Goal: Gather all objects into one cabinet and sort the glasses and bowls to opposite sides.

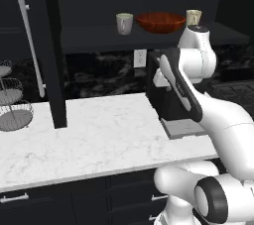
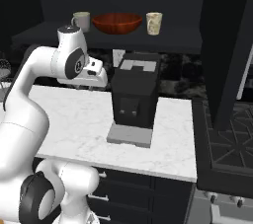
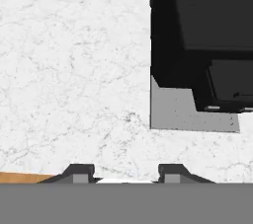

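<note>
On the dark shelf of the black wall cabinet (image 1: 94, 39) stand a greyish-white cup (image 1: 124, 23), a wide red-brown bowl (image 1: 160, 22) and a cream tumbler (image 1: 193, 17), left to right. From the right base view they are the cup (image 2: 81, 20), the bowl (image 2: 117, 22) and the tumbler (image 2: 153, 23). My gripper (image 3: 124, 174) hangs below the shelf, over the white marble counter (image 3: 74, 80). It points down, open, with nothing between its fingertips. The hand (image 2: 98, 76) is just left of the coffee machine.
A black coffee machine (image 2: 134, 92) on a grey base (image 2: 128, 135) stands on the counter below the shelf. An open cabinet door (image 1: 54, 55) with a long handle (image 1: 30, 40) juts out at left, beside a wire basket stand (image 1: 14, 105). A stove (image 2: 227, 144) lies at right.
</note>
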